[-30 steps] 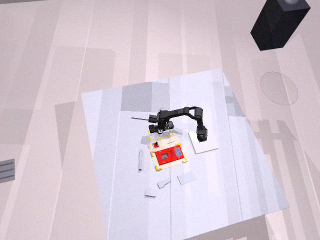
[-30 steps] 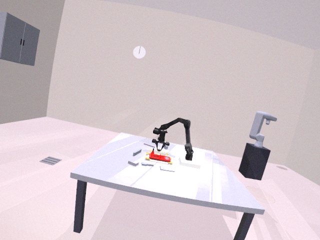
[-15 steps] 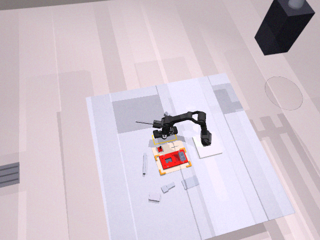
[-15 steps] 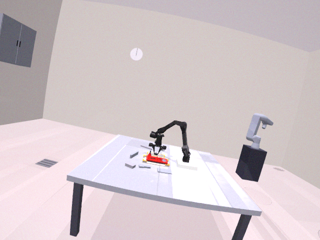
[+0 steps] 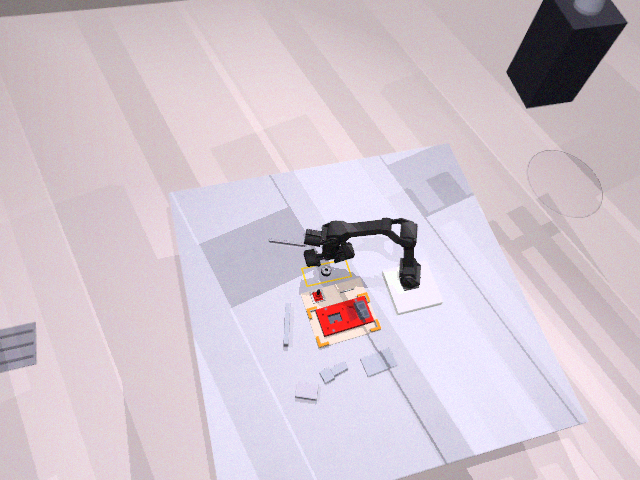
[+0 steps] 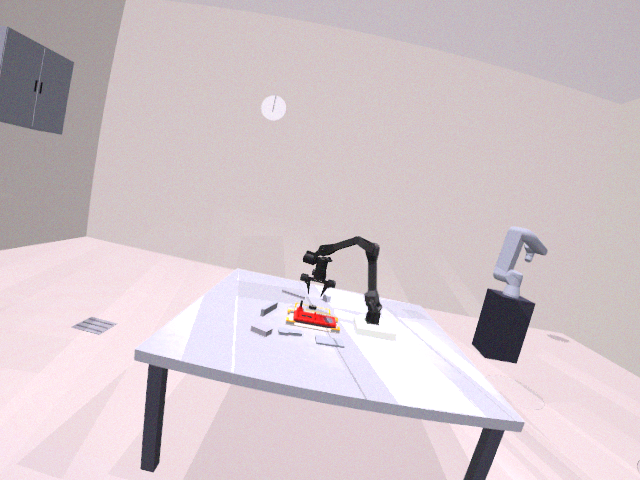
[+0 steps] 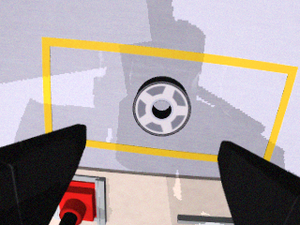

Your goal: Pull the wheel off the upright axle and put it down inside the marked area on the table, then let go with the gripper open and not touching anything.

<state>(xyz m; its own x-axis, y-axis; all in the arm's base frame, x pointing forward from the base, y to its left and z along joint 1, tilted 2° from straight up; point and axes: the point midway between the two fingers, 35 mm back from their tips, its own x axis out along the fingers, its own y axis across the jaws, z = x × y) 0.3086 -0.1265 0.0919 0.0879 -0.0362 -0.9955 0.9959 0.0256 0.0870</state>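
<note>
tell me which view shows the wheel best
The wrist view: the wheel lies flat inside the yellow marked area, spokes and hub hole plain, apart from both tool fingers. The top view shows it as a small grey disc; in the exterior view it is too small to tell.
</note>
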